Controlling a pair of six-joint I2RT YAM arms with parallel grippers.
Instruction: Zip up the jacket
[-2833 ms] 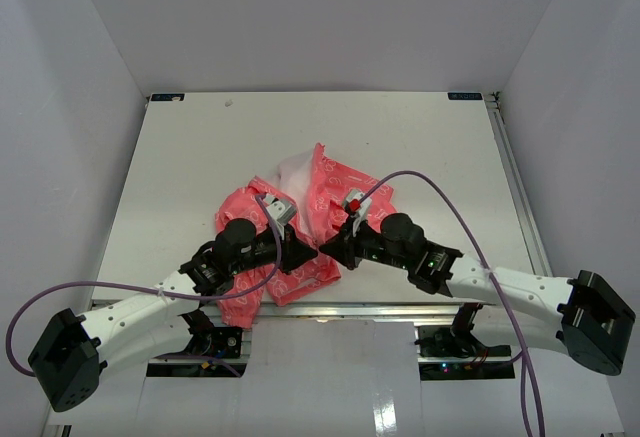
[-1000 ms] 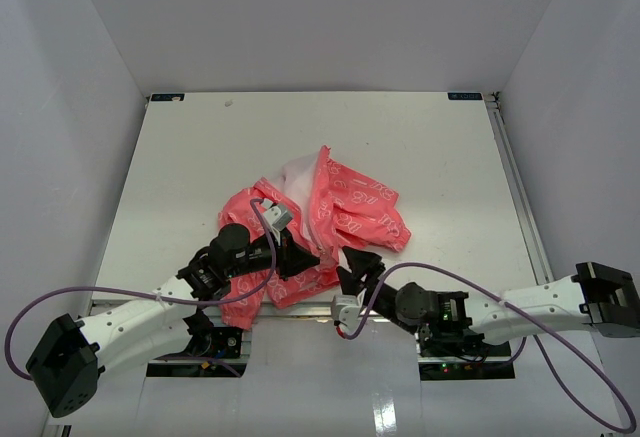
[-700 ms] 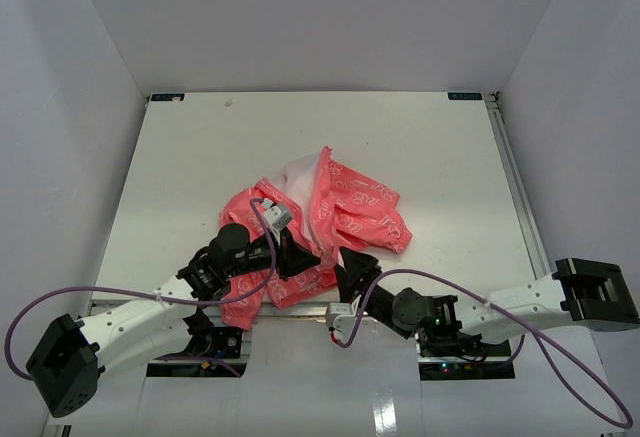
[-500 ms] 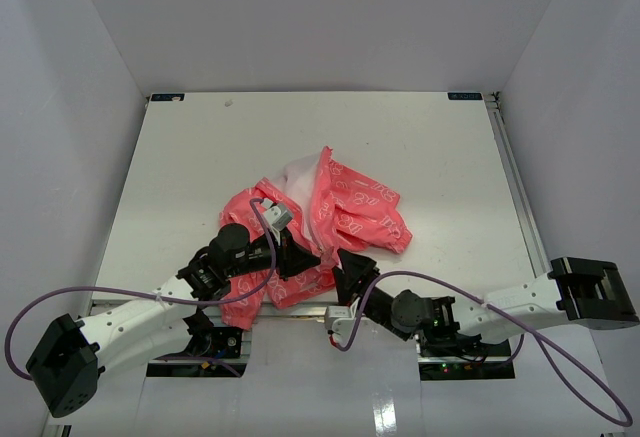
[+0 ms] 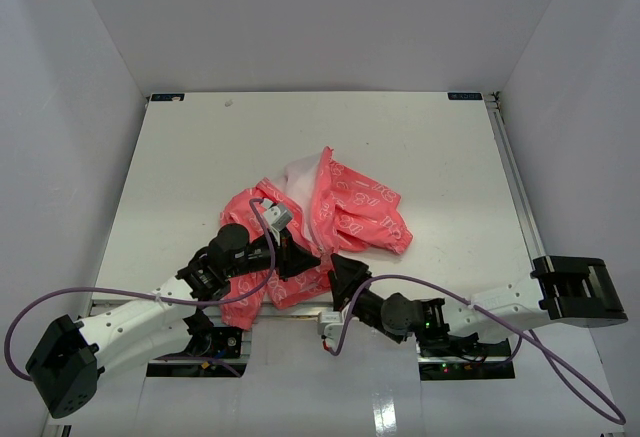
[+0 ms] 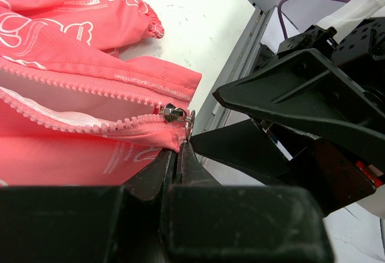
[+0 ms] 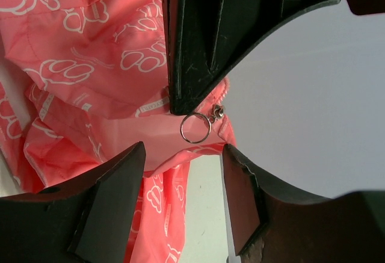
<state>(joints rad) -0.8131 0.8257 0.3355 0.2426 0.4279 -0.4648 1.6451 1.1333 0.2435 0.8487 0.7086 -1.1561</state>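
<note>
The left tool (image 6: 179, 152) pinches the zipper base of the crumpled coral-pink printed jacket (image 5: 350, 207) at the near edge of the white table (image 5: 200, 157), while the right tool (image 7: 183, 154), jaws apart, faces the small silver ring pull (image 7: 195, 128), which it could easily miss or knock aside.

- Top view: bright, even, diffuse light from overhead; white table (image 5: 420, 147) shows no glare.
- Shadows soft and short, mostly under the jacket (image 5: 350, 202) folds.
- Left wrist view: zipper teeth sharp; left gripper (image 6: 180, 150) is a dark, blurred mass at the bottom (too close to the lens).
- Right wrist view: fabric print crisp, right gripper (image 7: 183, 167) soft-edged and underlit; bg a flat pale grey w/ no detail.
</note>
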